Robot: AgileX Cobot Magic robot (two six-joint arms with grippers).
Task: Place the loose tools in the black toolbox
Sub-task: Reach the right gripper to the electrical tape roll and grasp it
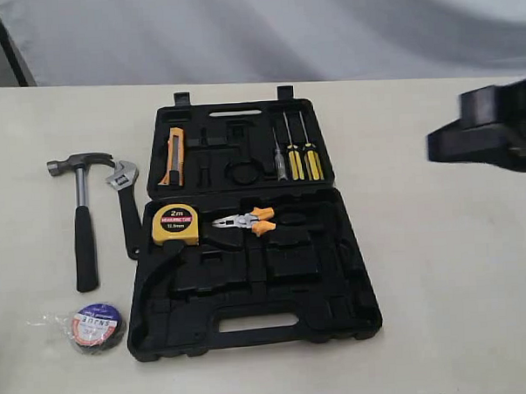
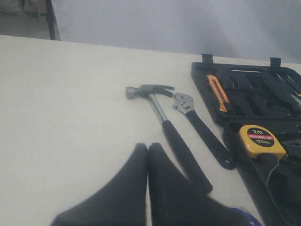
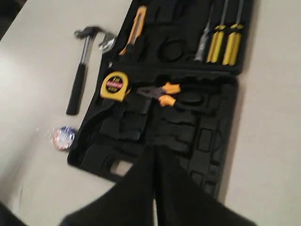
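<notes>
The black toolbox lies open in the middle of the table. Left of it lie the claw hammer, the adjustable wrench touching the case's edge, and the black tape roll in clear wrap. My left gripper is shut and empty, hovering short of the hammer and wrench. My right gripper is shut and empty, above the bare table right of the toolbox. The hammer and tape roll also show in the right wrist view. The right arm is a dark blur at the right edge.
In the case sit a yellow tape measure, orange-handled pliers, an orange utility knife and yellow screwdrivers. A grey backdrop rises behind the table's far edge.
</notes>
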